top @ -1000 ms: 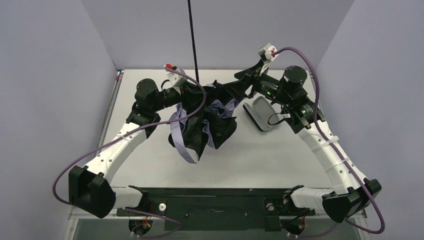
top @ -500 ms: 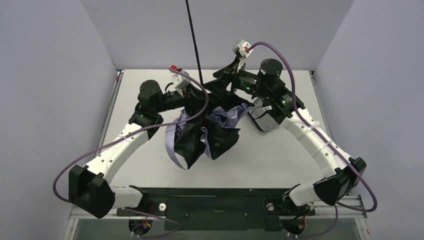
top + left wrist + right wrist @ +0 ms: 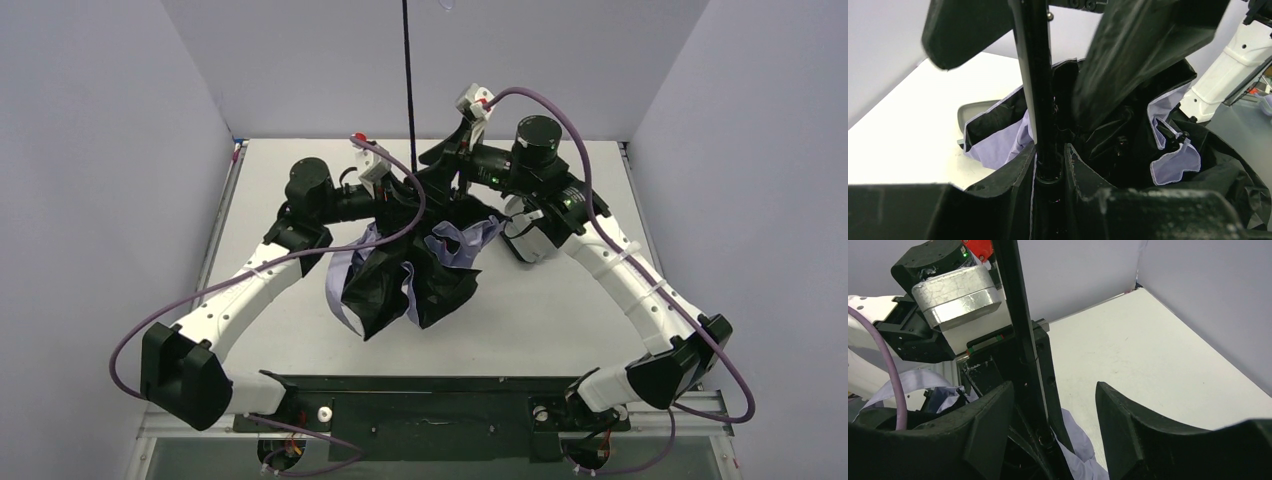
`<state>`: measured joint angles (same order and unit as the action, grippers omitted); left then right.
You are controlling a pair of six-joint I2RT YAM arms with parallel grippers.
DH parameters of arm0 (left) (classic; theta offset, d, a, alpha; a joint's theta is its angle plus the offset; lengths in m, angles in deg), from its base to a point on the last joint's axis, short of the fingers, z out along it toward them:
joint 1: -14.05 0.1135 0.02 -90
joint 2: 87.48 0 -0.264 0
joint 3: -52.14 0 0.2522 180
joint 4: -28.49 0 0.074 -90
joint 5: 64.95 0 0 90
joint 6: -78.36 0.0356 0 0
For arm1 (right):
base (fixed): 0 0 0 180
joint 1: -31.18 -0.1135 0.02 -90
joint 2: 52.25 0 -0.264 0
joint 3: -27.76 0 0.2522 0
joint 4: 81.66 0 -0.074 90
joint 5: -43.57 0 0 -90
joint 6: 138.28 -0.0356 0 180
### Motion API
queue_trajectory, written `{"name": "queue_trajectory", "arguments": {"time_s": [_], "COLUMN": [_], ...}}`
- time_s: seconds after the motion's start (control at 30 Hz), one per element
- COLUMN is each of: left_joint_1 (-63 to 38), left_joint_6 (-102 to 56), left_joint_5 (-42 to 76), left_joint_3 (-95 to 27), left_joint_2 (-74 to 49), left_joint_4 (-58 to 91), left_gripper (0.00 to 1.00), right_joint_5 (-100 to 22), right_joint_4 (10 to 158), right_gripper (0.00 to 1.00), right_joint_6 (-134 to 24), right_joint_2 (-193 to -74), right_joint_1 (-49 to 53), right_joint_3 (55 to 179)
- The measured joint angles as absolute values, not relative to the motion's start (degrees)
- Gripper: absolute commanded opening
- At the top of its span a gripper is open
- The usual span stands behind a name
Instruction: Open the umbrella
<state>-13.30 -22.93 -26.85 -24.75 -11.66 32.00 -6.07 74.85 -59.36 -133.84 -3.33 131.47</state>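
Top view: umbrella point(image 3: 400, 280) sits mid-worktop point(image 3: 540, 310), canopy bunched, black underside out with lavender folds showing, not spread. Thin black shaft point(image 3: 408, 80) runs straight up from the bundle and out the top of frame. Left gripper point(image 3: 402, 192) comes in from the left at the shaft base, right gripper point(image 3: 428, 160) from the right, just above it. The jaws can't be judged from here for either arm. Black-and-grey hard case lies on the worktop just right of the canopy, partly under the right arm. Left wrist view: left gripper point(image 3: 1049, 172) has its jaws clamped on the shaft point(image 3: 1035, 75), a finger tight against each side, right where the shaft leaves the canopy point(image 3: 1128, 150). Right arm's fingers point(image 3: 1128, 55) are blurred at the top, one on each side of the shaft, with a gap on the right-hand side. Case edge point(image 3: 975, 107) shows behind the fabric on the worktop point(image 3: 908, 135). Right wrist view: right gripper point(image 3: 1053, 390) has its jaws wide apart, not gripping. Shaft point(image 3: 1015, 315) stands up close along the left-hand finger, clear space to the other finger. Left arm's wrist point(image 3: 923, 335) is just behind the shaft. Lavender fabric pokes up between the fingers at the bottom, bare worktop point(image 3: 1148, 350) beyond.
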Motion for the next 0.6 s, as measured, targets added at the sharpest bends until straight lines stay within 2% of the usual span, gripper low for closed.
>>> {"name": "queue_trajectory", "arguments": {"time_s": [0.03,0.1,0.13,0.2,0.23,0.27,0.3,0.33,0.37,0.4,0.47,0.6], "left_joint_1": [-13.56,-14.24,-14.5,-14.94,-14.96,-14.72,-14.68,-14.33,-14.15,-13.72,-11.77,-4.95], "left_joint_6": [-22.55,-21.7,-21.42,-20.81,-20.87,-20.43,-20.24,-20.15,-20.09,-20.19,-20.59,-22.36], "left_joint_5": [-27.02,-27.41,-27.59,-27.41,-27.39,-27.46,-27.46,-27.35,-27.22,-27.17,-26.36,-22.63], "left_joint_3": [-25.14,-25.87,-26.17,-26.74,-26.91,-26.91,-26.91,-26.91,-26.89,-26.78,-25.87,-22.46], "left_joint_2": [-11.53,-11.27,-11.18,-10.92,-10.75,-10.68,-10.66,-10.66,-10.66,-10.72,-11.84,-16.41], "left_joint_4": [31.26,30.04,29.53,28.51,27.65,27.0,26.58,26.36,26.34,26.43,26.76,26.74], "left_gripper": [0.0,0.0,0.0,0.0,0.02,0.13,0.2,0.32,0.39,0.53,0.65,0.73], "right_joint_5": [-6.29,-7.14,-7.64,-7.95,-8.43,-8.91,-9.41,-9.78,-10.02,-10.37,-11.2,-12.45], "right_joint_4": [74.19,72.94,72.38,71.39,70.85,70.23,69.99,69.73,69.67,69.67,69.56,69.43], "right_gripper": [0.5,0.33,0.16,0.0,0.0,0.0,0.0,0.0,0.0,0.0,0.0,0.0], "right_joint_6": [-58.92,-57.69,-56.95,-55.99,-55.51,-55.01,-54.61,-54.55,-54.53,-54.26,-53.63,-53.43], "right_joint_2": [-133.97,-134.8,-135.37,-136.06,-136.15,-136.15,-136.15,-136.15,-136.13,-136.09,-135.54,-133.97], "right_joint_1": [-3.43,-4.16,-4.64,-5.4,-5.8,-6.32,-6.45,-6.45,-6.39,-6.41,-5.82,-3.74], "right_joint_3": [131.67,132.87,133.55,134.29,134.42,134.44,134.44,134.42,134.4,134.29,133.09,129.15]}}
